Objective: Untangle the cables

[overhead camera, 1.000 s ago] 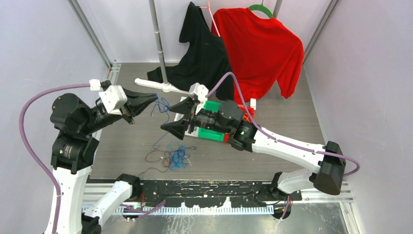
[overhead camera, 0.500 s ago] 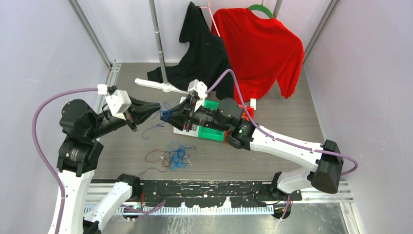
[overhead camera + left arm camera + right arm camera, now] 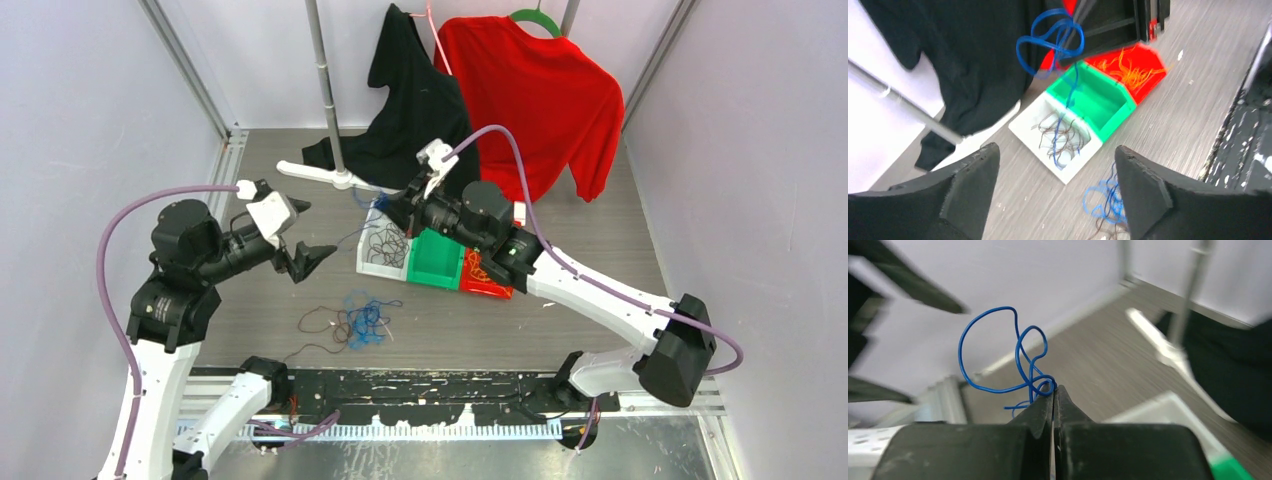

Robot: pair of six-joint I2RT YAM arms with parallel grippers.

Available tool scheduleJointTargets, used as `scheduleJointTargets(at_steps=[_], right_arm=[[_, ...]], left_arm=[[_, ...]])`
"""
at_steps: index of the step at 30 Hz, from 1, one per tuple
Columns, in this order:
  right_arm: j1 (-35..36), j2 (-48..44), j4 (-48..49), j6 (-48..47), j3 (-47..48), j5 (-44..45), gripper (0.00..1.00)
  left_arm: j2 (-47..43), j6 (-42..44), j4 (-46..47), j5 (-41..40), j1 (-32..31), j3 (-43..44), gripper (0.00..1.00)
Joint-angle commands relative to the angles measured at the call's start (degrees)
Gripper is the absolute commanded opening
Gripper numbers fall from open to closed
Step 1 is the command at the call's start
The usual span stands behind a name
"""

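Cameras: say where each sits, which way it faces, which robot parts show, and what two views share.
Top external: high behind the bases, looking down on the table; both arms, open left claw, right claw.
Left wrist: on the left arm, facing the white bin and green bin; its two spread fingers.
Right wrist: on the right arm, facing the wall; its shut fingers.
Shared: both wrist views show the blue cable the right claw pinches.

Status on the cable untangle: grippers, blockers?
Right gripper shut on blue cable, held aloft. Left gripper open, empty. Rest of tangle on table. Nothing seen snagging; cable's tail hangs over white bin.
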Motion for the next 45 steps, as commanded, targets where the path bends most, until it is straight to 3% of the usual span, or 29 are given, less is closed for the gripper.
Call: scheduleJointTargets(at_steps=[1, 4, 8, 21, 27, 32, 36, 40, 45], right_arm=[[-4.25, 0.00, -14.62, -8.90, -0.60, 13.03, 0.01], [-6.29, 2.81, -20.49, -12.92, -0.79, 21.72, 0.01], [-7.90, 5.78, -20.78, -14.63, -2.44, 24.73, 0.01], [-10.11, 9.38, -21.91, -14.05, -3.86, 31.41, 0.01], [-10.17, 8.95, -26.66, -15.08, -2.06, 29.84, 0.01], [-10.16, 12.85, -30.86, -13.69, 0.13, 29.57, 0.12], [-10.21, 12.91, -30.47, -12.20, 0.16, 30.60, 0.41], [-10.10, 11.71, -30.05, -11.99, 1.10, 30.76, 0.47], [-10.09, 9.70, -30.24, -11.68, 2.51, 28.75, 0.48]], left_arm=[[1.58, 8.08, -8.45, -9.92, 0.25, 0.71, 0.90], [3.27, 8.04, -11.05, -15.85, 0.25, 1.60, 1.00], [4.41, 8.24, -11.45, -21.08, 0.22, 2.08, 1.00], [2.79, 11.63, -10.80, -19.36, 0.22, 1.75, 0.99], [2.95, 11.65, -10.06, -19.13, 0.21, 2.10, 0.99], [3.04, 11.60, -10.60, -18.99, 0.21, 3.10, 1.00], [3.05, 12.31, -10.80, -19.16, 0.26, 3.83, 1.00], [3.30, 12.52, -10.44, -18.99, 0.18, 4.18, 1.00], [3.70, 12.13, -10.44, -18.51, 0.23, 4.57, 1.00]])
